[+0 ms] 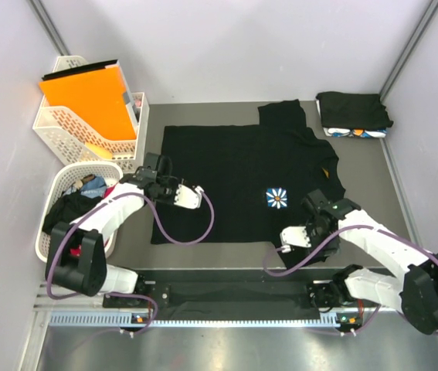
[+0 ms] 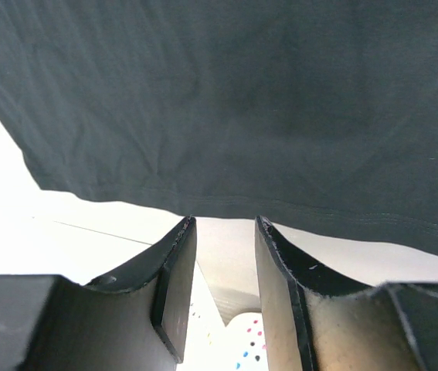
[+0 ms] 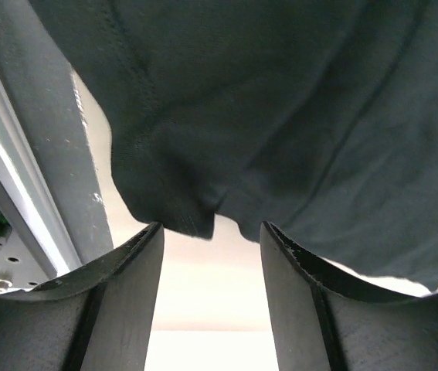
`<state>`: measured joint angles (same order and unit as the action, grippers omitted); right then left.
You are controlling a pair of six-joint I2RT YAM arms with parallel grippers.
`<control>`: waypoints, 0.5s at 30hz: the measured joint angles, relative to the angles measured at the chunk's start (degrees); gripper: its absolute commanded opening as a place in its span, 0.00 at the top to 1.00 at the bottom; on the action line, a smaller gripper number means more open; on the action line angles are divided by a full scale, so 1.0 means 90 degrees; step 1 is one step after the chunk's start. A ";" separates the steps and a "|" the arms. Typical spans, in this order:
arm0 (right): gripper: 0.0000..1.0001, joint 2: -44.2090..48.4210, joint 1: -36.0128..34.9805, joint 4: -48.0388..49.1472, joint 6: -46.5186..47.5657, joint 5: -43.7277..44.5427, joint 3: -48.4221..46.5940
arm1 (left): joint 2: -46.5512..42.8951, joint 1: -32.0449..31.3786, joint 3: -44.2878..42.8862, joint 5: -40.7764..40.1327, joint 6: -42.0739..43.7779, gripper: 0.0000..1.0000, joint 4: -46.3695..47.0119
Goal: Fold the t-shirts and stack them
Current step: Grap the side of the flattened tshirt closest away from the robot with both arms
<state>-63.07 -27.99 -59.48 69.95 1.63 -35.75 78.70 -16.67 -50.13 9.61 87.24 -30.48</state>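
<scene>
Black t-shirt [image 1: 234, 178] spread flat on the table [image 1: 404, 224], flower print [image 1: 276, 198] facing up.
Left gripper [image 2: 223, 222] partly closed near its left edge; right gripper [image 3: 211, 226] released at the near hem.

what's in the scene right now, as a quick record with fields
spread shirt: black t-shirt flat on the table, flower print up
left claw: partly closed, over the shirt's left part, nothing between its fingers
right claw: open, at the shirt's near edge, nothing gripped
folded stack: far right corner, black on top
round basket: left side, unfolded clothes inside
orange folder: in the rectangular basket, far left
</scene>
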 measured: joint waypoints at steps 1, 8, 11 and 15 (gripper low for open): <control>0.48 0.0010 -0.0032 0.0024 -0.0015 0.0000 0.0046 | 0.0027 0.0000 -0.0039 0.0000 0.0002 0.59 0.0000; 0.48 0.0192 -0.0163 0.0078 -0.0170 0.0000 0.0182 | 0.0153 0.0000 -0.0172 -0.0007 0.0027 0.59 0.0005; 0.48 0.0325 -0.0187 0.0012 -0.0223 -0.0002 0.0199 | 0.0192 0.0000 -0.0177 -0.0007 0.0044 0.59 0.0002; 0.48 0.0605 -0.0223 -0.0146 -0.0274 -0.0066 0.0199 | 0.0228 0.0000 -0.0204 -0.0012 0.0078 0.59 0.0002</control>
<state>-57.63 -30.00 -60.80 67.48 1.04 -33.95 80.75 -16.67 -51.96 9.50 87.94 -30.46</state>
